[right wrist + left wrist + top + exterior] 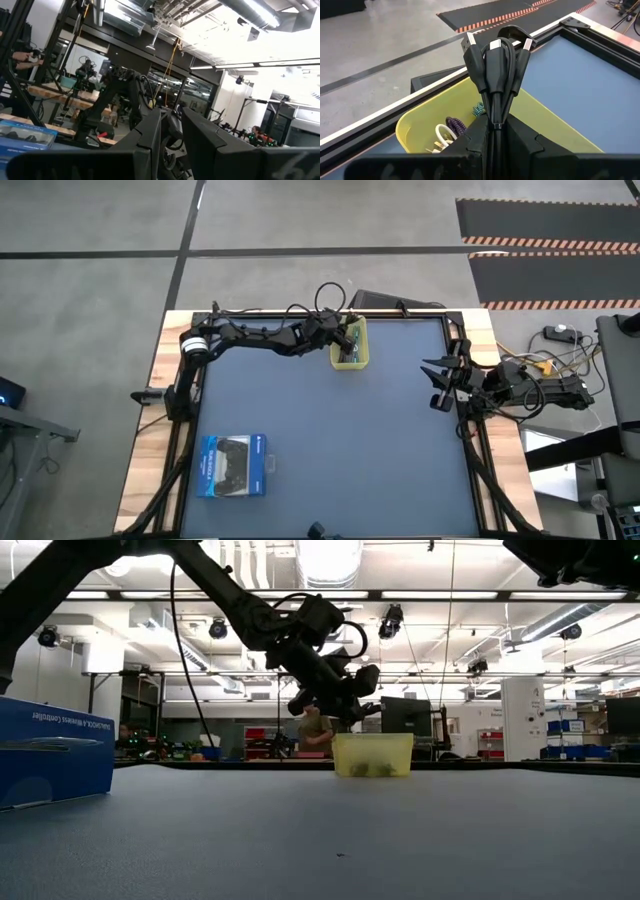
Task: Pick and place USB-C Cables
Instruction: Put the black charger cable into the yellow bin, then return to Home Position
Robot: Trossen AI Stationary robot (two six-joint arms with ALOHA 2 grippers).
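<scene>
The left gripper (496,131) pinches the folded black cable (495,70) directly above the yellow bin (420,125), poised to drop it beside 3 others.

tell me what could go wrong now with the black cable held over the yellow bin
1. The left pincer grips the folded black cable low down, so its loops stick up and could spring out past the yellow bin rim on release.
2. The pincer hangs near the bin's edge; a drop here might land on the table.
3. The purple cable and white cable already fill one end, so the black one could snag.
</scene>
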